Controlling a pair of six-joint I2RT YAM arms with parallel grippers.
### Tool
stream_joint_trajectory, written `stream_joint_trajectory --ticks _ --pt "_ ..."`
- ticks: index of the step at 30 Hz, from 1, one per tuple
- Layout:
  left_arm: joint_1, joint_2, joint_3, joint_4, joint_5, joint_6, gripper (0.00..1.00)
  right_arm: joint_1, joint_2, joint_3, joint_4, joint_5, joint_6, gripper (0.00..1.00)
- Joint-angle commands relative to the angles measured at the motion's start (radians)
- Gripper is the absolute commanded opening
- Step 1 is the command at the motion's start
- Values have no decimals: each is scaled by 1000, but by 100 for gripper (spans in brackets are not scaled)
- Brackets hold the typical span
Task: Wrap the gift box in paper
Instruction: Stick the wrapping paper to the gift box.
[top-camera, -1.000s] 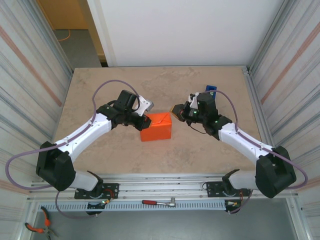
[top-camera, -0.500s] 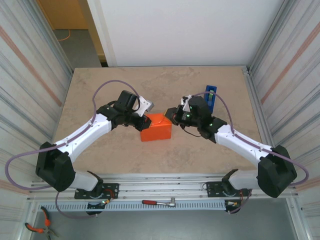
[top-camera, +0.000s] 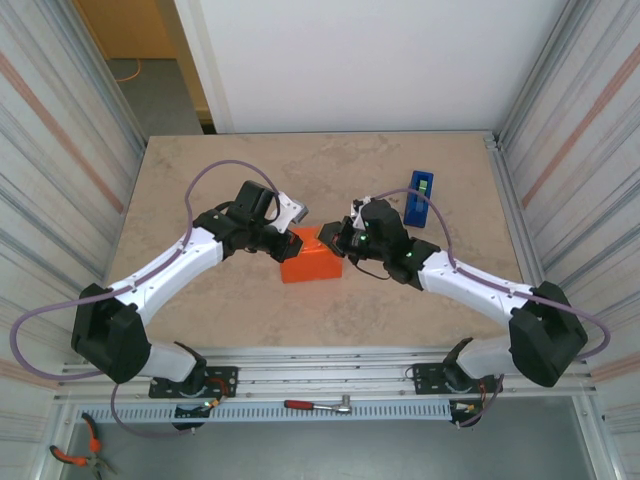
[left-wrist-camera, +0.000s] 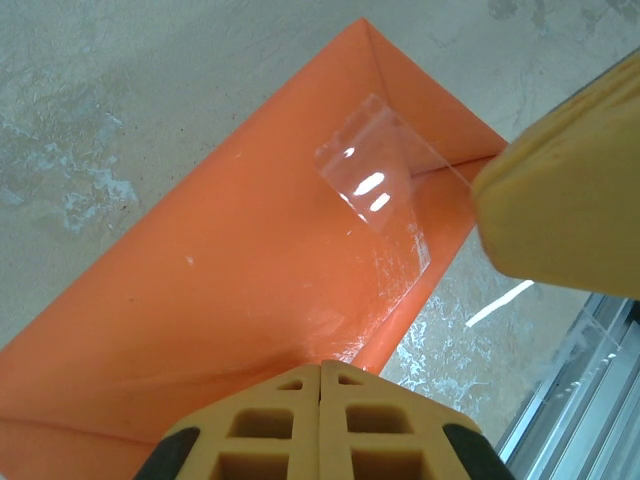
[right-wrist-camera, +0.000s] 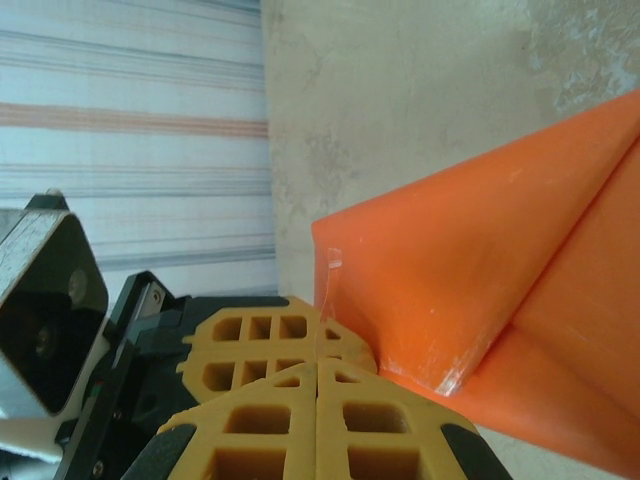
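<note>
The paper (top-camera: 312, 260) is folded into a bright orange parcel at the table's middle; the gift box is hidden inside it. My left gripper (top-camera: 290, 240) is shut, its tips (left-wrist-camera: 321, 368) pressing on the parcel's left top edge. My right gripper (top-camera: 338, 238) is shut at the parcel's far right corner, a small gap away from the left fingers (right-wrist-camera: 260, 345). A clear tape strip (left-wrist-camera: 375, 200) lies partly stuck on the paper (left-wrist-camera: 230, 280). Its free end lifts to the right gripper's finger (left-wrist-camera: 565, 200) and runs into those jaws as a thin edge (right-wrist-camera: 325, 290).
A blue tape dispenser (top-camera: 419, 198) stands at the right, behind my right arm. Corrugated metal walls close in the table (top-camera: 200, 180) on both sides. A wrench (top-camera: 318, 405) and pliers (top-camera: 75, 455) lie on the ledge below the arm bases.
My right gripper has travelled left from just off the parcel's right side to the parcel's right corner, uncovering the dispenser. The left arm and the parcel have stayed put.
</note>
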Motion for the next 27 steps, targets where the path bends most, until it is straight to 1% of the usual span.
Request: stream_joint_trajectory --ticks 1,11,27 --pt "-21 72 -75 -146 -78 4 0 10 23 36 36 32 28 0" --pt "-21 76 -74 -145 -76 5 0 12 64 44 66 22 40 0" --pt "-23 76 -75 -145 -73 5 0 14 88 42 84 11 55 0"
